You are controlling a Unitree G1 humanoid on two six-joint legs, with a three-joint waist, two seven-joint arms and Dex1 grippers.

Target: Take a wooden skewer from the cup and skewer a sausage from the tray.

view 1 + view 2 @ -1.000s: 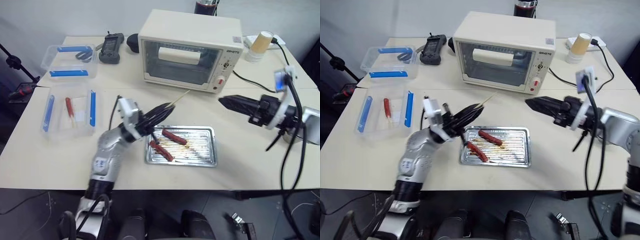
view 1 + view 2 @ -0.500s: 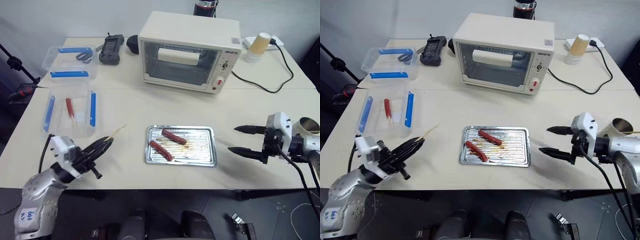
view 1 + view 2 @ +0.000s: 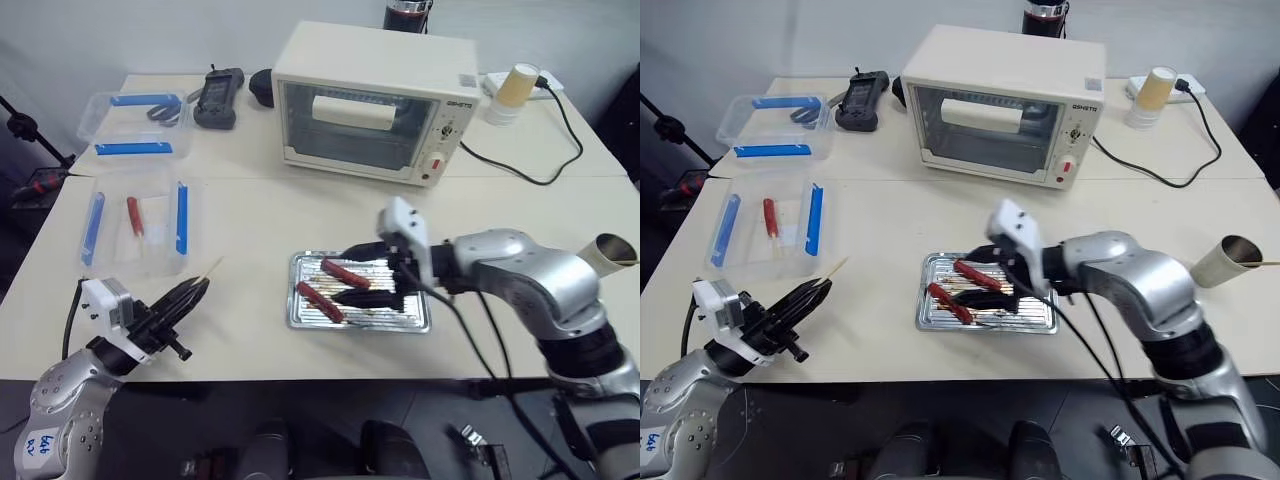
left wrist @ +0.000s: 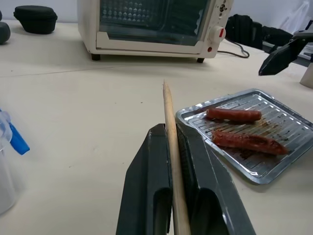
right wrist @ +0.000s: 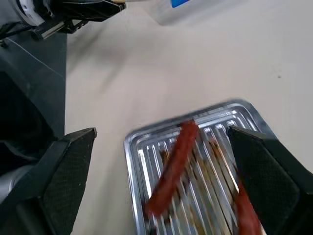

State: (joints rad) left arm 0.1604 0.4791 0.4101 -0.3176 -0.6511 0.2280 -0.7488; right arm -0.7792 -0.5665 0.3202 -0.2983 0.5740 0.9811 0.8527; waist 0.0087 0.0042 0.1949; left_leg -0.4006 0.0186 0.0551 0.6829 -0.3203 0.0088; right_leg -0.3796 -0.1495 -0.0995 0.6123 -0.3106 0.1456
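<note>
Sausage (image 3: 346, 274), soft, greasy and likely to roll, is seen on the ridged tray (image 3: 415, 320) between the wide-open right gripper (image 3: 362, 272) fingers, best held mid-length, while the light, snappable wooden skewer (image 4: 171, 142) is clamped low by the left gripper (image 4: 170, 147).

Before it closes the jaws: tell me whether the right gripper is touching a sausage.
Apart. In the right wrist view the right gripper stands with open jaws either side of the sausage, with bare tray showing between.

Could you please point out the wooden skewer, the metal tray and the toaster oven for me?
wooden skewer (image 4: 169, 129), left wrist view, mid-shaft above the fingers.
metal tray (image 3: 923, 317), right eye view, near left rim.
toaster oven (image 3: 372, 52), left eye view, top panel.
</note>
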